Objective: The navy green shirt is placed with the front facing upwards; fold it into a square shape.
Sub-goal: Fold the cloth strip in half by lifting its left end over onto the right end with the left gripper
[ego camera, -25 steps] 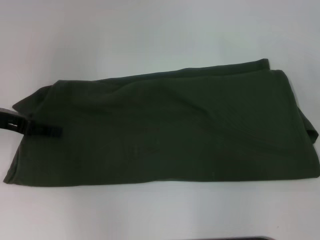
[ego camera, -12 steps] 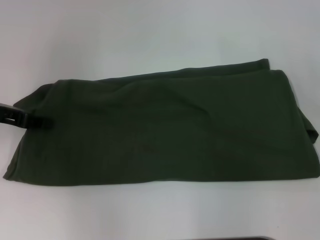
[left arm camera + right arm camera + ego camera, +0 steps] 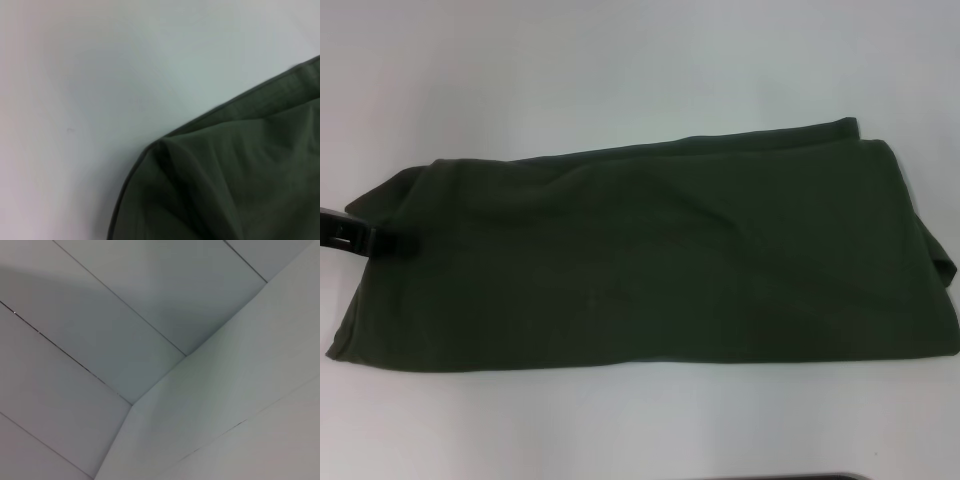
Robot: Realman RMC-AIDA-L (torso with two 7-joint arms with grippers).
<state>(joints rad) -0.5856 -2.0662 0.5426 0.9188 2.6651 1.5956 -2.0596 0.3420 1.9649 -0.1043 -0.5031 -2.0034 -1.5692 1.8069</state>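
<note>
Navy green shirt (image 3: 650, 260) on white table (image 3: 620, 70)

A plain white table (image 3: 620, 60) fills the head view; pale panels in the right wrist view

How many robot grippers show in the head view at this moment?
1. The black left gripper is at the left end of the folded dark olive-green cotton shirt, overlapping its edge. The right gripper is out of view in every picture.

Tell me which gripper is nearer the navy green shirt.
Left. The left gripper sits at the navy green shirt's left end, over its edge. The right gripper is out of the head view; its wrist camera shows only pale panels, no shirt.
</note>
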